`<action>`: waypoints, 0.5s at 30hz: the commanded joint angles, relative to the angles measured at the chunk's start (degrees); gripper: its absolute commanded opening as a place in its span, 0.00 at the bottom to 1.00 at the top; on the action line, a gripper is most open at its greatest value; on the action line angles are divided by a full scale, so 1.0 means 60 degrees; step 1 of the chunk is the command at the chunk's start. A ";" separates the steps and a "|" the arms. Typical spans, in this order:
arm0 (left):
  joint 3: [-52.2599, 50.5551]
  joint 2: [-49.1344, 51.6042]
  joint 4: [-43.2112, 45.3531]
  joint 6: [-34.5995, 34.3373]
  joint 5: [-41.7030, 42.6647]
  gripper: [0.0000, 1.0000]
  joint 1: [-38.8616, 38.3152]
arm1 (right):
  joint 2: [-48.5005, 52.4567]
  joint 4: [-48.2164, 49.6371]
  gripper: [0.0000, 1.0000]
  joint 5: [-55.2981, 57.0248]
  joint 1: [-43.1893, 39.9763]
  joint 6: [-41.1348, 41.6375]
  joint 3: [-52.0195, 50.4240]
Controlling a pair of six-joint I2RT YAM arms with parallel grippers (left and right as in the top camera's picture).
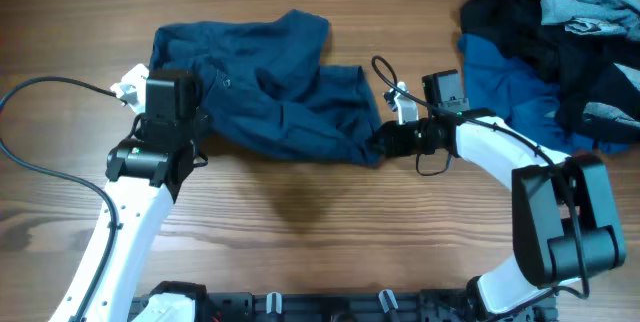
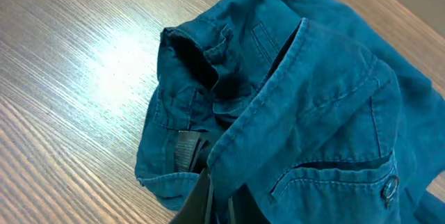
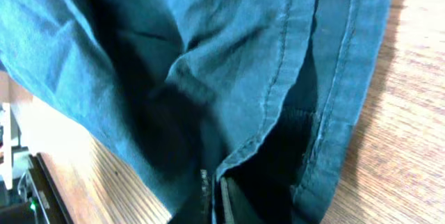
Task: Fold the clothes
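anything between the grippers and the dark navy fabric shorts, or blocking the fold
Nothing visible: left gripper and right gripper are each shut on the dark navy fabric shorts; the heap of blue, black and denim clothes lies apart, to the right.

- Left arm (image 1: 120,212): white shell link, black wrist joint, black boxy camera housing on top.
- Right arm (image 1: 490,142): curved white link, large black joint housing (image 1: 565,217), black wrist.
- Thick black cable (image 1: 60,81) at the left arm; a thin black wire (image 1: 375,62) curls above the right wrist.
- Left tool (image 2: 212,200) and right tool (image 3: 212,200): dark, flat fingers.
- Black base rail (image 1: 300,307) along the worktop's (image 1: 300,212) near edge.
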 commanded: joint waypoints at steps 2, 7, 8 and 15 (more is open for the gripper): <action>0.0084 -0.0029 0.0182 0.0401 -0.0237 0.04 0.0051 | -0.0175 -0.0426 0.04 -0.0011 -0.0171 0.0317 0.0998; 0.0455 -0.0499 0.0441 0.0758 -0.0769 0.04 0.0055 | -0.1104 -0.2677 0.04 0.0554 -0.0841 0.0200 0.4051; 0.0721 -0.0699 0.0477 0.1060 -0.0987 0.04 0.0055 | -0.1220 -0.3217 0.04 0.1031 -0.1035 0.0200 0.4885; 0.1701 -0.1825 0.0710 0.1432 -0.2546 0.04 0.0051 | -0.1381 -0.5384 0.04 0.2138 -0.1770 -0.0131 0.7384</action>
